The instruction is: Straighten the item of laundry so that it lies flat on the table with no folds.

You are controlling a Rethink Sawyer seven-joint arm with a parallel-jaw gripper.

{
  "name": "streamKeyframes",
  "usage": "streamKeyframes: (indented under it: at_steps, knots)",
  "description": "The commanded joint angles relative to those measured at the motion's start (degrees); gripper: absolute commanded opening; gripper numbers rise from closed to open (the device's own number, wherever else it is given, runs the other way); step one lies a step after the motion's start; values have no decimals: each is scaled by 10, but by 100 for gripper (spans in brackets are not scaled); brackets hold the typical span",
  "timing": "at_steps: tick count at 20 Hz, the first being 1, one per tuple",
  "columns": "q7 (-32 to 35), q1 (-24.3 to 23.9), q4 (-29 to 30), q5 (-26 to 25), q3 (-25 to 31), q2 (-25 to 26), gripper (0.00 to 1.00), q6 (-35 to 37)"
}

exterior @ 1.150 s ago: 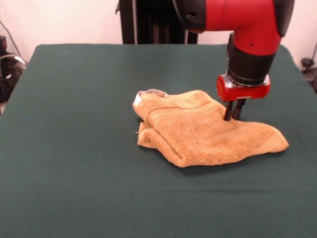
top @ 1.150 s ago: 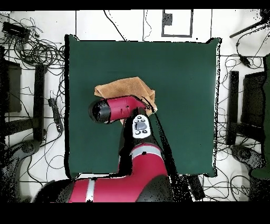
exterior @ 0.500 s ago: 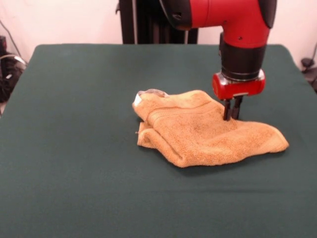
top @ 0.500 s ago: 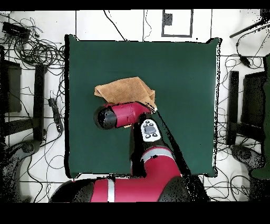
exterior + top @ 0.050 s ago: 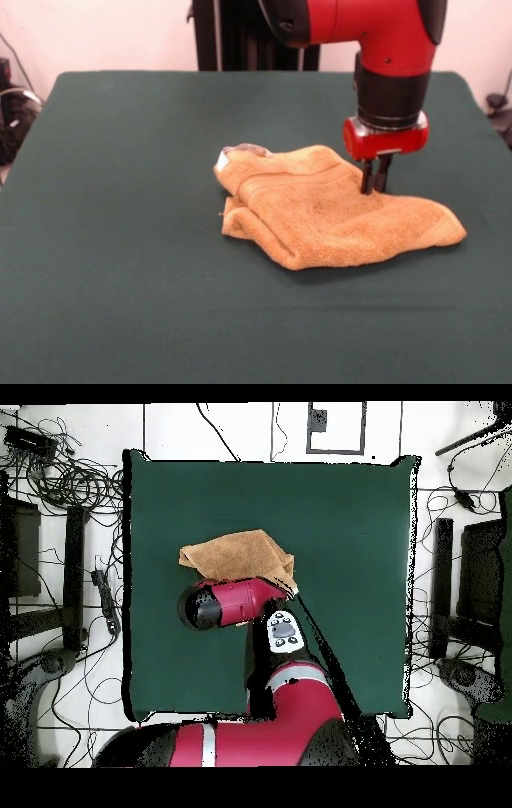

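Table (image 5: 120, 264): green cloth, fills most of the front view. Arm (image 5: 376, 48): red and black, drops in from 12 o'clock and ends over the towel's far edge; in the overhead view the arm (image 5: 240, 599) covers the towel's 6 o'clock edge. Towel (image 5: 328, 212): orange-tan, right of table centre in the front view, crumpled, with a thick fold along its 9 o'clock side and one flatter corner pointing to 3 o'clock. In the overhead view the towel (image 5: 235, 554) sits left of table centre. Gripper (image 5: 374, 182): tips together, down on the towel's 1 o'clock edge; can't tell whether cloth is pinched between them. Small white tag (image 5: 222, 159) at the towel's 10 o'clock corner.
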Motion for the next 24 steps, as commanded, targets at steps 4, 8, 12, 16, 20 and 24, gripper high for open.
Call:
streamKeyframes:
  at_steps: [4,8,12,16,20,24]
  knots:
    - [107,25,24,2,-9,39,0,-76]
    - [110,32,24,1,-15,41,0,-89]
    - [111,36,27,5,-20,40,0,-92]
    - [116,42,31,10,-25,42,0,-100]
    - [118,45,34,15,-26,43,0,-105]
    - [122,47,39,20,-29,43,0,-112]
